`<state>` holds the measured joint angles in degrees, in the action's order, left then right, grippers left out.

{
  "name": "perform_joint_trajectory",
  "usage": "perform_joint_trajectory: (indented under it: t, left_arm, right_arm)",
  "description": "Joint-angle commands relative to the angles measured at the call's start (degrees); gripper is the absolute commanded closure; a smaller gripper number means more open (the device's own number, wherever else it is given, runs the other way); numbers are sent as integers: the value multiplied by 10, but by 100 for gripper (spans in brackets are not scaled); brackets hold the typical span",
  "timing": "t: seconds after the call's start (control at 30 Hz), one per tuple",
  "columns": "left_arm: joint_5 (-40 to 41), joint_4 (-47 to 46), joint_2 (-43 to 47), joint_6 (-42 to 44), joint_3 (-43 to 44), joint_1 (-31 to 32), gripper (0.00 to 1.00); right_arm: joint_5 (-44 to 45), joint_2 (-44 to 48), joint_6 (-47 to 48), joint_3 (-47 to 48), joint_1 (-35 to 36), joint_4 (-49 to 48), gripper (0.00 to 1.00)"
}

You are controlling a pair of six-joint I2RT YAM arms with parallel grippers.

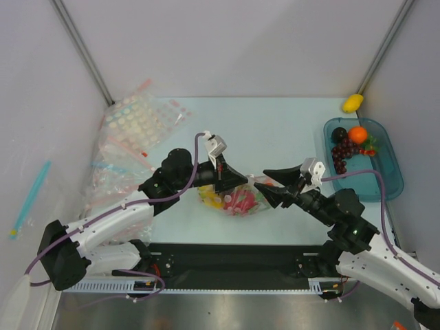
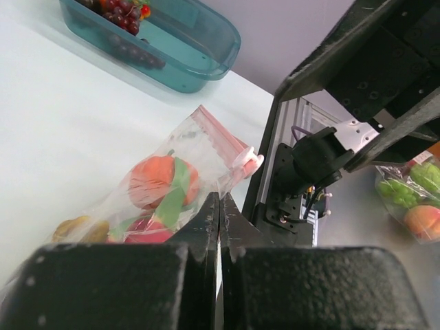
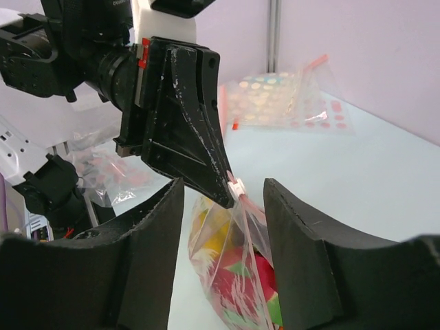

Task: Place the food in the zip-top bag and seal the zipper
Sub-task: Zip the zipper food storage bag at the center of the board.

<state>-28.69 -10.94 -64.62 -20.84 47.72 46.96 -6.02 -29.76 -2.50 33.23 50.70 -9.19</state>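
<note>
Where the pale table (image 1: 289,124) runs bare at mid-front, the zip-top bag (image 1: 234,201) sits crumpled, its clear crinkly film bulging over the food (image 2: 161,180): a round orange piece, a pink one with green scales, a yellow lump. Left gripper (image 2: 218,201): jaws pressed flat together, pinching the film just below the ribbed pink-red zipper (image 2: 218,134), beside its white slider (image 3: 238,185). Right gripper (image 3: 223,189): jaws spread, one scuffed black finger on either side of the bag's top. Teal tray (image 1: 392,172), glossy and smooth-walled, far right.

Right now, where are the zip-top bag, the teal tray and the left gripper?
zip-top bag (image 2: 196,151): left wrist view, on its clear side.
teal tray (image 1: 379,152): top external view, on its bare floor.
left gripper (image 2: 219,206): left wrist view, at its closed fingertips.
</note>
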Motion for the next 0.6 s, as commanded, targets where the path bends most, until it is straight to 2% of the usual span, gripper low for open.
perform_joint_trajectory:
  t: [0.0,0.3,0.57]
  left_arm:
    - [-13,-28,19,16,21,9,100]
    - [-19,-19,19,25,27,21,100]
    - [-10,-8,26,28,32,25,100]
  right_arm:
    - [-13,-12,22,19,-2,-15,45]
    - [-14,-38,23,24,-2,-14,44]
    - [-12,-46,36,22,-2,-15,48]
